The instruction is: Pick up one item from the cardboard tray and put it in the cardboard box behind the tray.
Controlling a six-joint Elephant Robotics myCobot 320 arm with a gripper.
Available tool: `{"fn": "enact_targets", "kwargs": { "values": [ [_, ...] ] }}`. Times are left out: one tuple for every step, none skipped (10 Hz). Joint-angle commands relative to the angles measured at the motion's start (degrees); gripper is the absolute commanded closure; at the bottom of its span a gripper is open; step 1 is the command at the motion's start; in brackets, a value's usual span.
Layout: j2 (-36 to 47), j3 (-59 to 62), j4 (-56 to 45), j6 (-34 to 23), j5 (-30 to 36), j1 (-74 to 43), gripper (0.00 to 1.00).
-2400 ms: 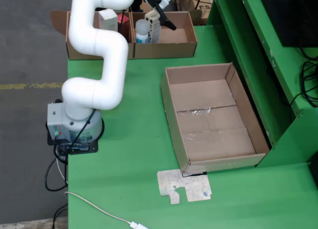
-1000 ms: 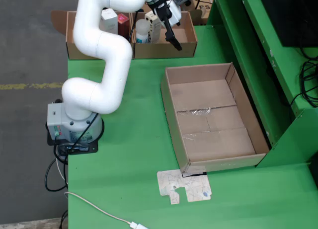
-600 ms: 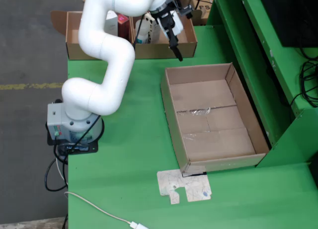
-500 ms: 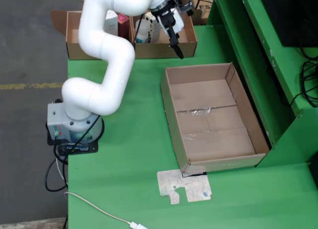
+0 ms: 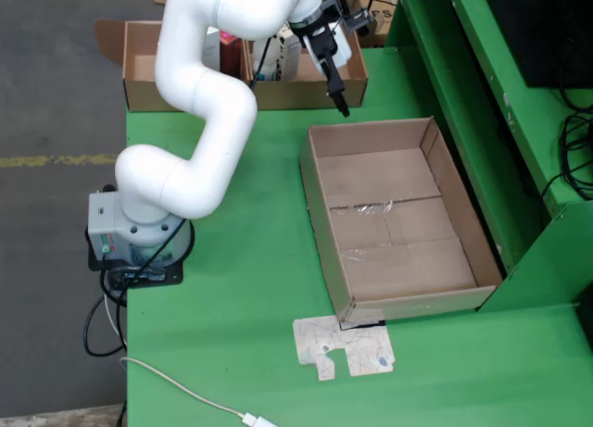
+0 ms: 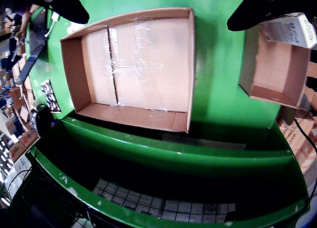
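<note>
Honestly, the tray (image 5: pixel 398 214) looks empty, so nothing's there to pick. The tool (image 5: pixel 335 86), fingers spread and holding nothing, hangs near the far box (image 5: pixel 320 80), whose wall it might clip.

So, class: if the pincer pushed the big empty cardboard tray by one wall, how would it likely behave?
The cardboard tray would probably slide easily, since it is empty on smooth green table. Its thin open walls might flex, and the taped floor seam suggests modest stiffness.

A bright green table (image 5: pixel 241 307) filled most of the frame, grey concrete floor (image 5: pixel 56 214) ran down the left, and a raised green shelf (image 5: pixel 482 121) stood upper right.
</note>
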Motion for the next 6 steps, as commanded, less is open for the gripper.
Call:
{"fn": "enact_targets", "kwargs": {
  "values": [
    [0.56, 14.49, -0.56, -4.89, 1.15, -3.7, 0.0],
    [0.56, 14.49, -0.56, -4.89, 1.15, -3.7, 0.0],
    [0.56, 14.49, -0.56, -4.89, 1.15, -3.7, 0.0],
    [-0.6, 18.56, -2.34, -7.16, 2.23, -5.44, 0.0],
    [-0.6, 18.56, -2.34, -7.16, 2.23, -5.44, 0.0],
    [-1.16, 21.27, -4.32, -7.48, 2.29, -5.63, 0.0]
  ]
}}
